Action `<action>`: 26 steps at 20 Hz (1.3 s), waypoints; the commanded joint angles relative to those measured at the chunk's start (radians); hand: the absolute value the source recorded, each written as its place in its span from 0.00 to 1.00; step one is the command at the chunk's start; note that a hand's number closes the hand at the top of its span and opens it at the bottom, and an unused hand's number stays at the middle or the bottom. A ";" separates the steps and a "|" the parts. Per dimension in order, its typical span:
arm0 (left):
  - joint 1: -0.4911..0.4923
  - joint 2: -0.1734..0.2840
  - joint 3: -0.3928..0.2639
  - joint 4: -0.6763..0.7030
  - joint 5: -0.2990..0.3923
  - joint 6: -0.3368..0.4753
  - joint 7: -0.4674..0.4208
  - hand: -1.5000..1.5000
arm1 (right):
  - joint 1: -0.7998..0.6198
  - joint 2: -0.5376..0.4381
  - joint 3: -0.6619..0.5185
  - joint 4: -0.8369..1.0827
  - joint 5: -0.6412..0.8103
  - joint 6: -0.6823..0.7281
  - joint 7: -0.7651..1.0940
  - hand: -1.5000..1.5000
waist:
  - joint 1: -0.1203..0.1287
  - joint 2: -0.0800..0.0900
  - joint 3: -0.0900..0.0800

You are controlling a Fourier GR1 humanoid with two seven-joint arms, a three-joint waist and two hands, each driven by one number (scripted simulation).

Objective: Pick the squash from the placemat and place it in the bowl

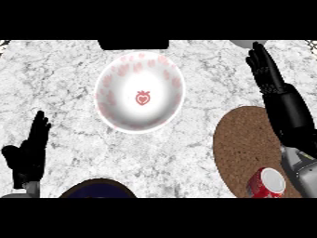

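Note:
A white bowl [139,92] with pink strawberry marks and a red strawberry at its middle stands in the centre of the marble counter. The round brown placemat [241,139] lies at the right. No squash shows on its bare part; my right forearm covers its right side. My right hand [269,79] reaches past the mat's far edge, fingers straight, holding nothing. My left hand [29,151] rests open at the lower left, fingers up.
A red can with a white top [269,182] stands on the mat's near edge beside my right wrist. A dark blue round object [97,188] sits at the bottom edge. A black object [133,44] and a pale rounded thing [241,43] lie along the top edge.

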 commanded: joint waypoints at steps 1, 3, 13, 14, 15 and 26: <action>-0.043 -0.024 -0.043 0.020 -0.034 -0.025 -0.043 0.50 | 0.111 -0.008 -0.110 -0.017 -0.080 0.010 -0.040 1.00 | -0.001 -0.010 -0.003; -0.056 0.013 -0.098 -0.073 -0.022 -0.114 -0.012 0.50 | 0.181 0.025 -0.213 0.042 -0.186 -0.032 -0.048 1.00 | -0.045 -0.012 0.003; -0.121 -0.007 -0.273 -0.239 0.004 -0.306 0.097 0.50 | 0.439 -0.028 -0.486 0.349 -0.327 0.115 -0.192 0.00 | 0.002 -0.011 -0.001; -0.199 -0.006 -0.241 -0.167 0.011 -0.324 0.106 0.50 | 0.362 -0.108 -0.480 0.410 -0.300 0.176 -0.147 0.00 | 0.008 -0.007 -0.002; -0.177 -0.039 -0.276 -0.211 -0.017 -0.280 0.127 0.50 | 0.425 -0.112 -0.451 0.411 -0.239 0.186 -0.210 0.00 | 0.008 -0.009 -0.002; -0.176 -0.041 -0.291 -0.232 -0.037 -0.287 0.140 0.50 | 0.353 -0.560 -0.273 0.409 -0.082 0.551 0.144 0.00 | 0.035 -0.006 -0.006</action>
